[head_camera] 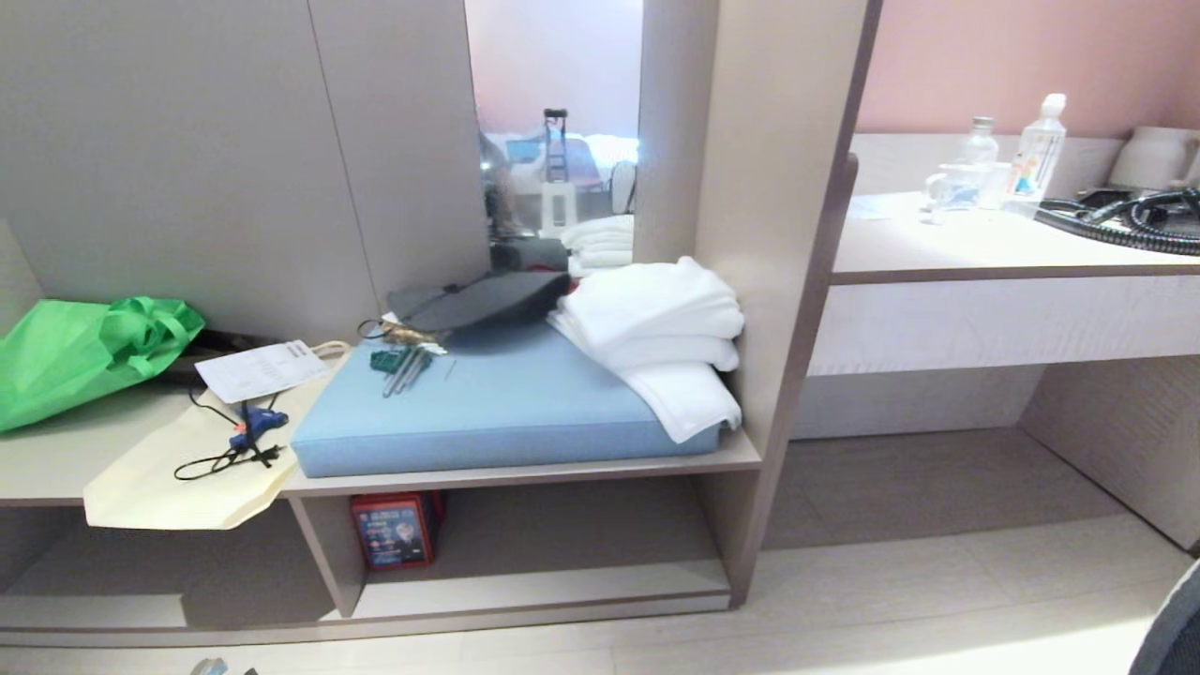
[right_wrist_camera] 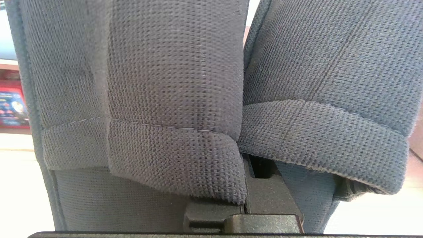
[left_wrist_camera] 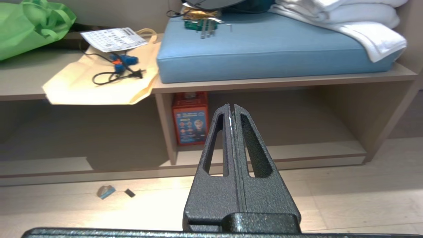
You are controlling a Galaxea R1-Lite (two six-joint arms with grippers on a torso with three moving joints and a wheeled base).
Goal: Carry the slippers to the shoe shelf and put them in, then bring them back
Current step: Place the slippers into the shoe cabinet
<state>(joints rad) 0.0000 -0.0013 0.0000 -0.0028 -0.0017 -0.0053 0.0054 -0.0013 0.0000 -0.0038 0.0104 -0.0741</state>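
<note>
Here, the right gripper (right_wrist_camera: 246,201) is clamped on the slippers (right_wrist_camera: 172,99), held before the shoe shelf (head_camera: 553,548).
The left gripper (left_wrist_camera: 231,107) points at the shelf, fingers pressed together, empty.

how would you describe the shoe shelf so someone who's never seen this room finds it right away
Find the taupe wood-grain bench along the wall and its blue seat cushion. The shoe shelf is the open-front cubby directly beneath that cushion. Unlike the cubby beside it, it has a red box standing in its corner.
</note>
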